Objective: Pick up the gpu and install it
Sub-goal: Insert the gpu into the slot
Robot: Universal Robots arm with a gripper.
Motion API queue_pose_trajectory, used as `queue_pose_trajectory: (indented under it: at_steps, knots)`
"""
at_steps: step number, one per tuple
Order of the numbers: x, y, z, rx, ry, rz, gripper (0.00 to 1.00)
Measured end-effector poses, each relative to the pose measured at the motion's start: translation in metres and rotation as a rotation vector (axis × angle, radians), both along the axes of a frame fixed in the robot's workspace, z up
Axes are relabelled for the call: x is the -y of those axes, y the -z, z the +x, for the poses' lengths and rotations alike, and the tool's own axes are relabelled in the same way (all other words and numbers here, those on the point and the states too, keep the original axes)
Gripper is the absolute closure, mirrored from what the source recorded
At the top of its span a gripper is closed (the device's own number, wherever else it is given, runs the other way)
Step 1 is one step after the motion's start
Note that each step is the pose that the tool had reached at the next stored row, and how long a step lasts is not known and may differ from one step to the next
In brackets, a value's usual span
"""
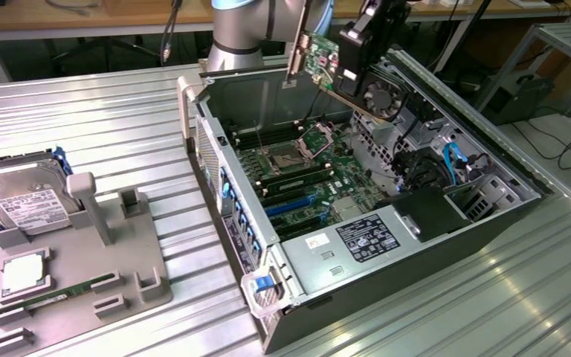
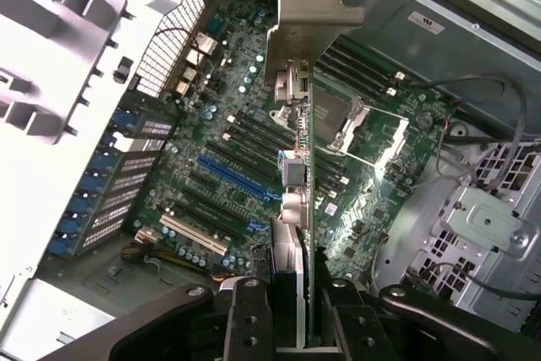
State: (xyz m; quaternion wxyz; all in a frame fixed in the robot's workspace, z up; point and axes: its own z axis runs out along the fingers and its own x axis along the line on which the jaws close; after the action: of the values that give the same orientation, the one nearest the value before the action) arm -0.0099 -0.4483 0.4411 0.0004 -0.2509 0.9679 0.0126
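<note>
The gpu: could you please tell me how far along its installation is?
Done: the gpu is lifted over the open computer case. In hand: the gripper is shut on it, above the motherboard. Left: it sits in no slot yet; the long blue slot is bare.

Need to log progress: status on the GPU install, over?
Gripper shut on gpu. gpu in the air over open computer case, not seated. Blue expansion slot on the motherboard looks unobstructed.

Robotics lab or workshop, ribbed metal bench [image 1: 97,126] under an open computer case [image 1: 250,97], wooden desks [image 1: 68,22] behind the case, cables [image 1: 570,151] beside it.
</note>
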Motion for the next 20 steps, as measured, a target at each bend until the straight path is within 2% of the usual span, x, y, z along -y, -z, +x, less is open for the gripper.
queue_pose_trajectory:
  at_steps: [9, 20]
  knots:
    - [0.0, 0.0, 0.0, 0.0, -0.054, 0.0, 0.72]
    - [0.0, 0.0, 0.0, 0.0, -0.15, 0.0, 0.72]
